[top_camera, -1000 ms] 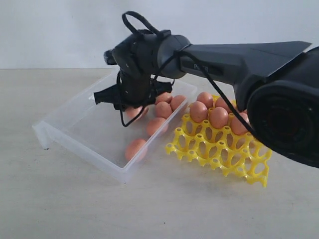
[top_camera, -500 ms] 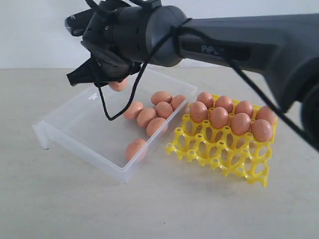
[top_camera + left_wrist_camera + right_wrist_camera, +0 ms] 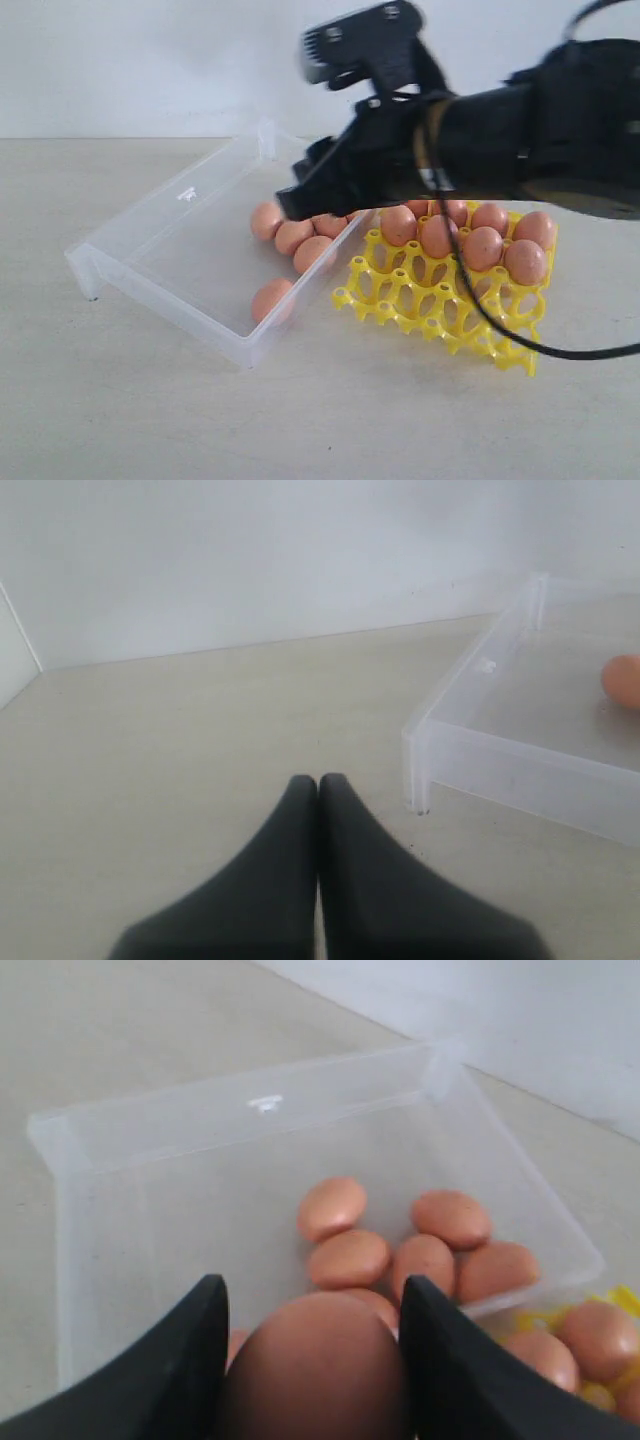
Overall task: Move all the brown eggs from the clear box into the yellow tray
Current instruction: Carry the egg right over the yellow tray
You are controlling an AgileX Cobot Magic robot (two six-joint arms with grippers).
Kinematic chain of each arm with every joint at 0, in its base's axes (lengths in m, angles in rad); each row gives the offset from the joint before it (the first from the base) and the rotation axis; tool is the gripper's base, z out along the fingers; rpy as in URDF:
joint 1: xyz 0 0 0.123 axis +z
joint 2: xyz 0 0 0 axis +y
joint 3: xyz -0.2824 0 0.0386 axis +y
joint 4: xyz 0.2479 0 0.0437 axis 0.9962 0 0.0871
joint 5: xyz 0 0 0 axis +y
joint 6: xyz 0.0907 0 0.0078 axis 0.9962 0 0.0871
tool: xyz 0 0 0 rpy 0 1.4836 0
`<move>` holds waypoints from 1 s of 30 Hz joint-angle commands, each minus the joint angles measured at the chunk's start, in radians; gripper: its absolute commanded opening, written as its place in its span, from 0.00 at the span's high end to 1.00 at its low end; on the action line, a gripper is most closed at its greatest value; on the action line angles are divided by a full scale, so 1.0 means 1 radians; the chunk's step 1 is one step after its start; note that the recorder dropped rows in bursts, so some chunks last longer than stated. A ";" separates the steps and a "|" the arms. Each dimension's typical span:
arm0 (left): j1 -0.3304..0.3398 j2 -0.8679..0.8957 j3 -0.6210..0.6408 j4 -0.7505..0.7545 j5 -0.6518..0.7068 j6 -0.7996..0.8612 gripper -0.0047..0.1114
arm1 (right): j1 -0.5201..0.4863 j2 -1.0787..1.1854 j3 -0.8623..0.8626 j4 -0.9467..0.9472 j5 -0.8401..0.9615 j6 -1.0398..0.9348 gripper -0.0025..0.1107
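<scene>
- The left gripper (image 3: 318,780) is seen only in its own wrist view, with its two dark fingers pressed together and nothing between them. It is held over the bare table (image 3: 150,420), just off a corner post of the clear box (image 3: 150,300). Its place along the table's edges cannot be told.
- The clear box is set left of the table's middle, with one corner turned toward the near edge.
- A single brown egg (image 3: 272,298) lies against the right wall of the clear box, toward the near corner, apart from the others.
- The yellow tray (image 3: 450,320) is set just beside the right wall of the clear box. Its cells toward the table's near edge are unfilled.
- A cluster of brown eggs (image 3: 295,237) is gathered at the right wall of the clear box, touching one another.
- The right gripper (image 3: 315,1295) is raised above that cluster, over the line where the clear box meets the yellow tray. Its arm reaches in from the table's right edge.
- The right gripper's fingers are clamped on one brown egg (image 3: 320,1370), which is held clear of the box floor.
- Seated eggs (image 3: 485,245) are found in the tray rows toward the table's far edge, and the farthest are partly hidden by the arm.
</scene>
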 commanded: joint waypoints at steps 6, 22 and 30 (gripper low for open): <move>0.001 -0.002 0.003 -0.004 -0.007 -0.009 1.00 | -0.203 -0.132 0.177 -0.020 -0.364 0.137 0.98; 0.001 -0.002 0.003 -0.004 -0.007 -0.009 1.00 | -0.511 0.236 -0.106 -0.795 -1.104 0.810 0.98; 0.001 -0.002 0.003 -0.004 -0.007 -0.009 1.00 | -0.527 0.254 -0.113 -0.898 -0.954 0.678 0.98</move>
